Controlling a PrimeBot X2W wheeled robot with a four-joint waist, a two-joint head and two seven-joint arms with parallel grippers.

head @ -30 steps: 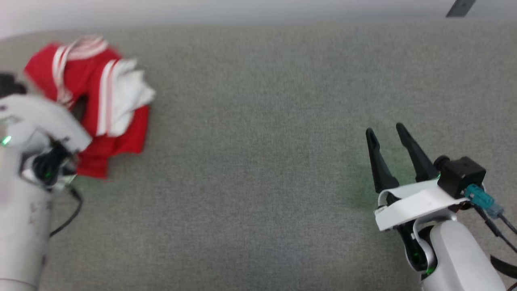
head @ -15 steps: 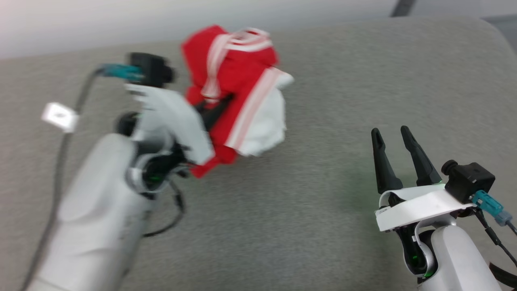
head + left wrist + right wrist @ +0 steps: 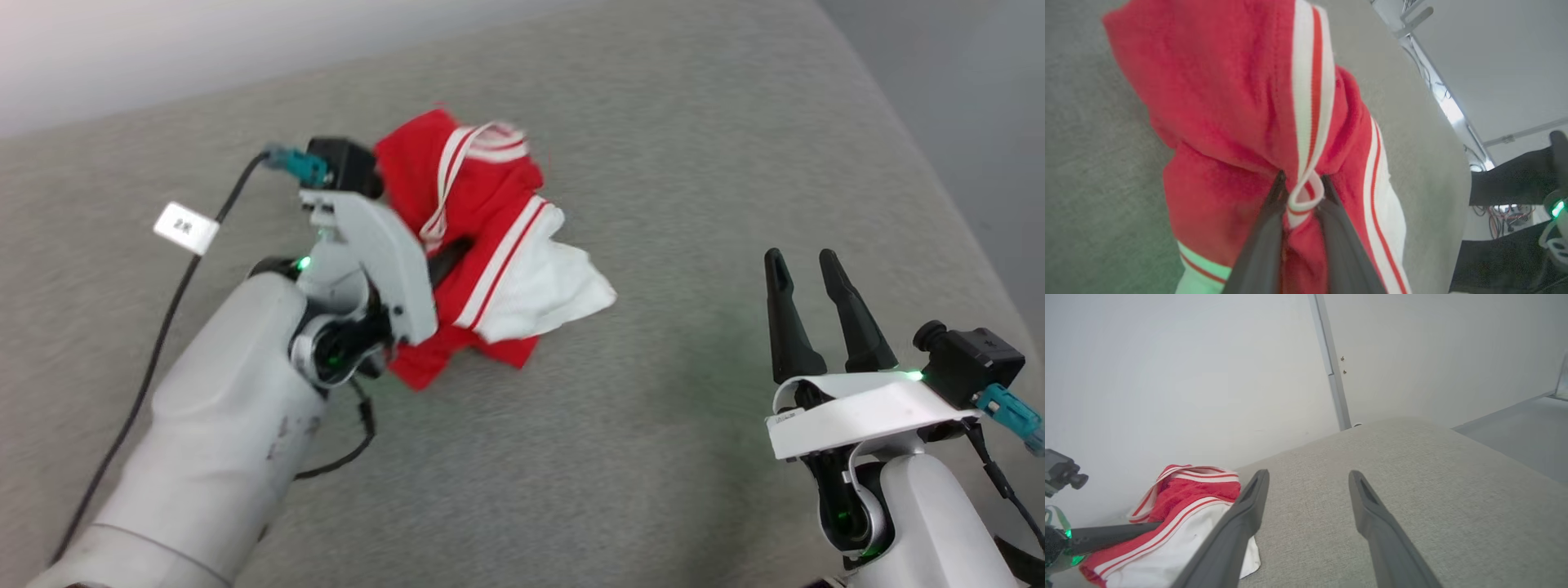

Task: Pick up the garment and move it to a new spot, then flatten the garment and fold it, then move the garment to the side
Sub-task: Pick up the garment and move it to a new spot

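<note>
Transport of the garment (image 3: 490, 204) at the close of the first step. The left fingers (image 3: 1274, 200) are clenched on a loop of striped trim, with red cloth bunched around and beyond them. The right fingers (image 3: 777, 278) stand parted and grasp nothing, at 3 o'clock in the head view.

A second ago the garment sat at the far 9 o'clock edge of the head view. It now sits just at 10 o'clock of centre, and much nearer the right fingers. The whole view has also shifted, and the surface (image 3: 694, 147) now shows its end at 3 o'clock. We therefore read part of this change as the camera turning, not as travel of the cloth alone.

The garment is a crumpled bundle, white part toward 4 o'clock. Its lower folds seem to touch the surface, though we cannot tell how much weight rests there.

We judge the move to a new spot nearly done. Release and flattening come next, and the free right fingers are well apart but placed to help spread the cloth.
</note>
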